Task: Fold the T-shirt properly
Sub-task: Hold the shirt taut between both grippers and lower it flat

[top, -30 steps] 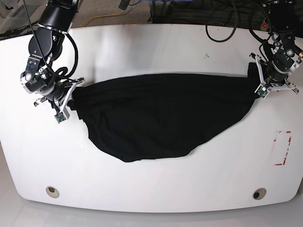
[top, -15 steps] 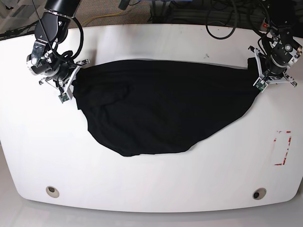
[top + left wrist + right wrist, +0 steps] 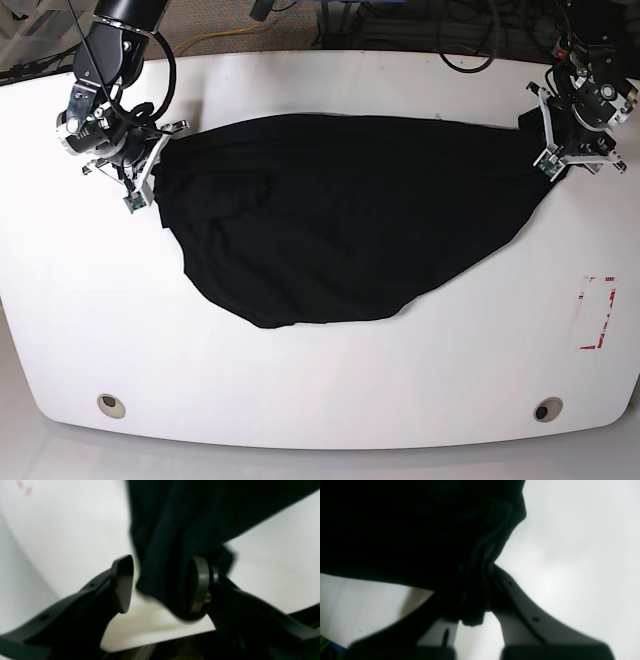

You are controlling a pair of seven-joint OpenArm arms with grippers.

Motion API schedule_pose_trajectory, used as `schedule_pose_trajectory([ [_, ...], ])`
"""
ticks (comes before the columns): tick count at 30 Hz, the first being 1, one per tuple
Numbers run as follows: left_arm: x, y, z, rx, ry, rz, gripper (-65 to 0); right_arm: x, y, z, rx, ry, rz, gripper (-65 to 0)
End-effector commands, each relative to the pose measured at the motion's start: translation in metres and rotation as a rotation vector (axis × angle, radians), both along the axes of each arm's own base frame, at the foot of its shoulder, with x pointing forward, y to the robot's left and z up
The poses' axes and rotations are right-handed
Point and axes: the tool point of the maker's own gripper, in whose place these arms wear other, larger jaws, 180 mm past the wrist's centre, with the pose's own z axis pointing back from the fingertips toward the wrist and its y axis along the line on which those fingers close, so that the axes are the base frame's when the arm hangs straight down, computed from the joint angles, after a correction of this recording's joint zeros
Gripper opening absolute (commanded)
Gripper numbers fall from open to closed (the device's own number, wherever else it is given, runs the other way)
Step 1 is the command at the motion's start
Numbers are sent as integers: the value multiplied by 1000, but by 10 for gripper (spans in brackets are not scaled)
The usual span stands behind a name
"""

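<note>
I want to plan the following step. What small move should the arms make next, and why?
Probably the left pincer should back away from the shirt. Its jaws stand apart with cloth only loosely between them, so that corner looks released. The right pincer is shut on the other corner, and the shirt lies spread on the table.

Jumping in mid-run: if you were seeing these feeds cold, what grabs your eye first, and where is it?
The big black T-shirt dominates, spread wide across the middle of the white table and stretched between the two arms at the far corners. On the base view's right, the left gripper stands open with a fold of cloth hanging between its pads; on the left, the right gripper is clamped on the shirt's other end. A red-marked rectangle sits near the table's right edge.
</note>
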Motion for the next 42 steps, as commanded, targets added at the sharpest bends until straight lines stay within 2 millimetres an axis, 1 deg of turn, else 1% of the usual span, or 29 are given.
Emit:
schedule_pose_trajectory([
  [1,4,23,19,85,-16,-13,-340,8,-4,10,-12,-39,1,-650],
  [3,9,33,28,115,-20,-30,-340,8,-4,10,-10,-40,1,-650],
  [5,13,40,37,123,-23,-52,-340,8,-4,10,-10,-39,1,-650],
  [8,8,43,44,107,17,-116,-342,8,-2,9,-4,-39,1,-650],
  [11,5,33,53,25,70,-204,-343,8,-1,9,-5,-39,0,-650],
  [15,6,25,62,-21,94,-255,-342,8,-1,9,-2,-40,0,-650],
  [22,6,11,65,-108,96,-269,-339,9,0,10,1,-44,1,-650],
  [24,7,11,65,-129,85,-254,-339,9,0,11,0,-45,2,-650],
  [25,9,15,68,-127,72,-239,-342,9,0,11,1,-46,2,-650],
  [27,8,22,64,-166,40,-164,-342,9,1,10,4,-43,1,-650],
  [30,12,32,65,-219,-38,-60,-339,9,1,10,4,-43,1,-650],
  [33,18,32,58,-278,-76,-1,-339,9,1,10,4,-43,1,-650],
  [37,13,35,36,-364,-72,99,-339,9,6,8,15,-44,-2,-650],
  [42,5,26,11,-455,-61,178,-339,9,9,8,24,-45,-3,-650],
])
